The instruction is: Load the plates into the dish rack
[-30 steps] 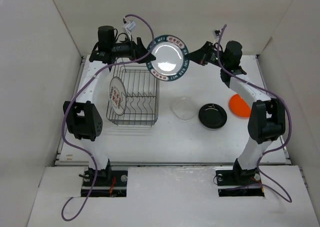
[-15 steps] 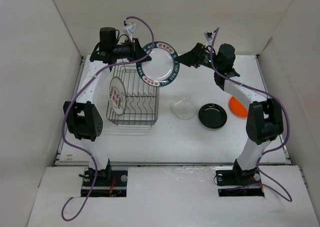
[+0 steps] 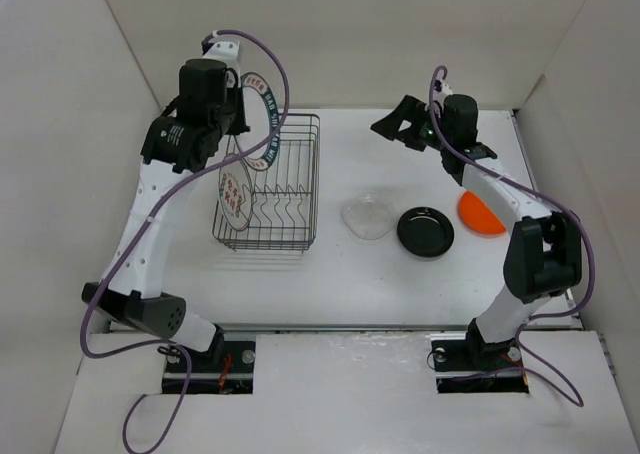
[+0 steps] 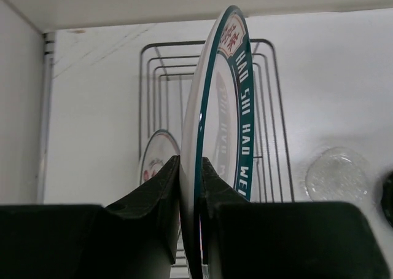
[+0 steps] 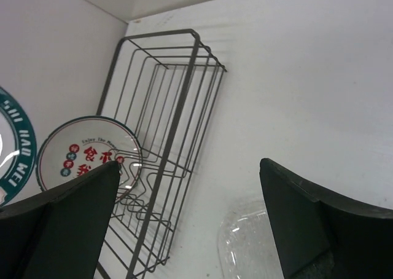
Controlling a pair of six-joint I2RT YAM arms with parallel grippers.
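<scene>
Left gripper (image 3: 240, 114) grips the green plate (image 3: 263, 117) on edge over the rack's (image 3: 317, 179) far-left corner; red plate (image 3: 235, 190) stands inside; clear plate (image 3: 367, 217), black plate (image 3: 425, 231), orange plate (image 3: 479, 213) lie rightward; right gripper (image 3: 393, 127) hovers beyond.

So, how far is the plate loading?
Done: the red-marked plate stands in the dish rack. In hand: the left pincer grips the green-rimmed plate over the rack. Remaining: clear plate, black plate and orange plate on the table; right pincer open.
</scene>
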